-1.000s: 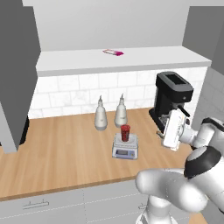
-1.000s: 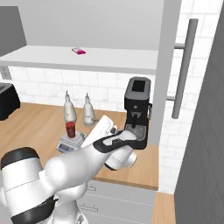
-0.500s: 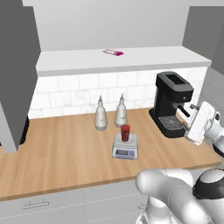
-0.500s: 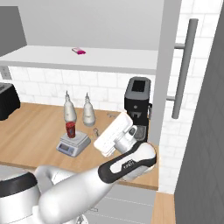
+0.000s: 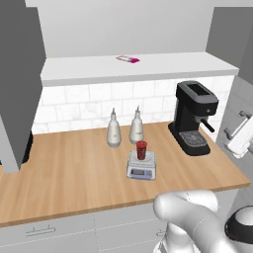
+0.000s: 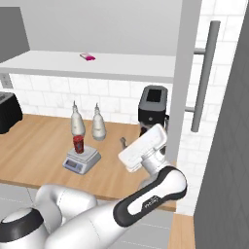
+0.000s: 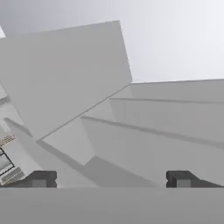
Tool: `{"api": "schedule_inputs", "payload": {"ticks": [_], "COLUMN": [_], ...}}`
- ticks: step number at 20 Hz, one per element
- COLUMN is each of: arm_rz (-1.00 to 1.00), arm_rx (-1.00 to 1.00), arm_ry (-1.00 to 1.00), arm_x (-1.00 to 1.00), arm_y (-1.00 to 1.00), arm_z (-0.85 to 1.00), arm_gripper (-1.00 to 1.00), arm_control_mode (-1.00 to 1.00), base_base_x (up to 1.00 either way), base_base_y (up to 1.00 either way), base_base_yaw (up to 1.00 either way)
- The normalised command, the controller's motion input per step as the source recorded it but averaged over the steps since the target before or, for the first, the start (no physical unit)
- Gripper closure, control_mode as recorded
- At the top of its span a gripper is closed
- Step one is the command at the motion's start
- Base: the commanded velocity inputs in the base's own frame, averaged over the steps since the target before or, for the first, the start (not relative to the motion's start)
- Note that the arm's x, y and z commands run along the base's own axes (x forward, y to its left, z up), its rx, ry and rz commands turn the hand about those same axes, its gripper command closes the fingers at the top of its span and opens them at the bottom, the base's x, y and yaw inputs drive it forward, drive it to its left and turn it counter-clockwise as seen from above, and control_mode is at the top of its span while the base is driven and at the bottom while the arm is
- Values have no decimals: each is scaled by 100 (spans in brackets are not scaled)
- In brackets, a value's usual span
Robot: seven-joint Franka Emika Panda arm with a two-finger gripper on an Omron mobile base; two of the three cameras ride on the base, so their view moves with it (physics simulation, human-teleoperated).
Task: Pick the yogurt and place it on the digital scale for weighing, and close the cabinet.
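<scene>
The yogurt [image 5: 142, 149], a small dark red cup, stands upright on the square plate of the digital scale [image 5: 141, 168] in the middle of the wooden counter; the pair also appears in the right base view, yogurt [image 6: 78, 143] on scale [image 6: 81, 160]. My gripper [image 5: 236, 126] hovers at the far right, well clear of the scale, beside the coffee machine. In the hand view the gripper [image 7: 110, 180] is open, fingertips [image 7: 39, 179] wide apart with nothing between them, facing grey cabinet panels. Both cabinet doors stand open: the left door [image 5: 20, 84] and the right door [image 6: 187, 73] with its bar handle [image 6: 204, 75].
Two white bottles [image 5: 114, 131] stand behind the scale. A black coffee machine [image 5: 193, 117] sits at the counter's right end. A pink-white packet [image 5: 127, 59] lies on the white cabinet shelf [image 5: 148, 66]. A black toaster [image 6: 7, 112] is at the far left.
The arm has swung right and upward, away from the scale toward the right cabinet door. The yogurt stays on the scale. The gripper stays open.
</scene>
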Motion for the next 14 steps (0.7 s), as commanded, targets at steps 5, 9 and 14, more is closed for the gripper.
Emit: {"api": "schedule_inputs", "payload": {"ticks": [5, 9, 14], "arm_rz": [-39, -21, -7], "arm_rx": [0, 0, 5], "arm_ry": [-27, -32, -29], "arm_x": [0, -6, -15], "arm_y": [-6, -16, -80], "arm_z": [12, 28, 31], "arm_gripper": [-100, -100, -100], "arm_control_mode": [-100, -100, -100], "base_base_x": [0, 0, 0], "base_base_y": [0, 0, 0], "base_base_yaw": [0, 0, 0]}}
